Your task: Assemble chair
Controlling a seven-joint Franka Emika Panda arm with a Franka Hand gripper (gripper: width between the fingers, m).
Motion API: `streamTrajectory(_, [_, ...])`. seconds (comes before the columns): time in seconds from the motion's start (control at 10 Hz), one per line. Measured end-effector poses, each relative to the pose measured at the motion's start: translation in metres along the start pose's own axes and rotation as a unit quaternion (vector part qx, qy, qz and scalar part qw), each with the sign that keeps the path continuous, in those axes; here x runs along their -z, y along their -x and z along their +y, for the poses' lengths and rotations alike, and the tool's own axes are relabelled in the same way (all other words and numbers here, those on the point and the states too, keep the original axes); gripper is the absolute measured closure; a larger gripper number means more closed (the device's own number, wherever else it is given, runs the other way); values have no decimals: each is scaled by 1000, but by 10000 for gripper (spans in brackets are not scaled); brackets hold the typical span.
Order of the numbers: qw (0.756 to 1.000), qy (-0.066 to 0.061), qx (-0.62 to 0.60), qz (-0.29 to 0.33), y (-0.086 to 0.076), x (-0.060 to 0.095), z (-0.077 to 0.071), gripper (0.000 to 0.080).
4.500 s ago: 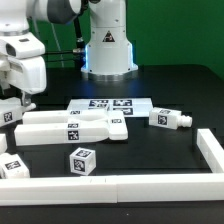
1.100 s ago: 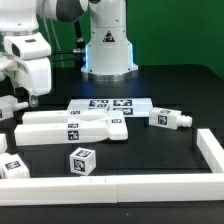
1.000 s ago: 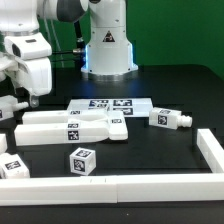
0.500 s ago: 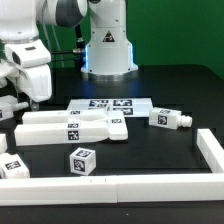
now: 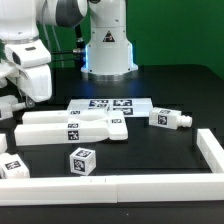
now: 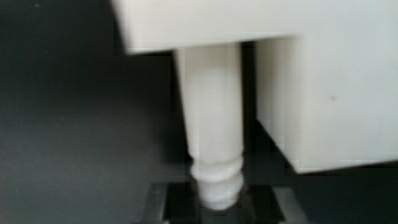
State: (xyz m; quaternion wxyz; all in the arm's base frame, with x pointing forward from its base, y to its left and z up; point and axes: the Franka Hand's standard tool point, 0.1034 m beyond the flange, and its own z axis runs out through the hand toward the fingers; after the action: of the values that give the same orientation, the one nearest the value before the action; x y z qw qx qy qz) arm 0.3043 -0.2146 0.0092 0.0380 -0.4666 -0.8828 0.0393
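Parts of the chair lie loose on the black desk (image 5: 180,85), not joined. In the wrist view the pincer (image 6: 217,203) is pinching the narrow ribbed end of a round white leg (image 6: 208,110). One dark finger (image 6: 171,205) stands on each side of that end and seems to touch it. The leg reaches away from the pincer towards a white slab (image 6: 196,25), with a thick white block (image 6: 329,100) just beside it. In the exterior view the arm (image 5: 30,70) hangs over the desk at the exterior view's left. A long flat piece (image 5: 60,128) lies near the middle, just in front of the marker board (image 5: 105,104). A short peg piece (image 5: 170,119) with a tag lies towards the exterior view's right, apart from the others. A small tagged cube (image 5: 82,161) sits near the white rail (image 5: 120,187) that borders the desk.
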Motion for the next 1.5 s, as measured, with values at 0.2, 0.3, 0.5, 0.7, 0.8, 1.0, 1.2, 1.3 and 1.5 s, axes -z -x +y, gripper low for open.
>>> streamTrajectory(0.2, [1000,0,0,0,0,0,0,708])
streamTrajectory(0.3, [1000,1,-1,-1,0,1,1,708])
streamTrajectory(0.5, [1000,5,-27,-10,-2,13,14,708])
streamTrajectory(0.7, [997,9,-69,-31,-10,48,53,708])
streamTrajectory(0.8, [994,7,-96,-42,-13,68,72,708])
streamTrajectory(1.0, [986,27,-149,-69,-8,99,118,708])
streamTrajectory(1.2, [982,38,-167,-77,-4,106,137,707])
streamTrajectory(1.3, [980,41,-180,-80,0,111,144,707])
streamTrajectory(1.5, [969,61,-224,-81,-3,109,157,707])
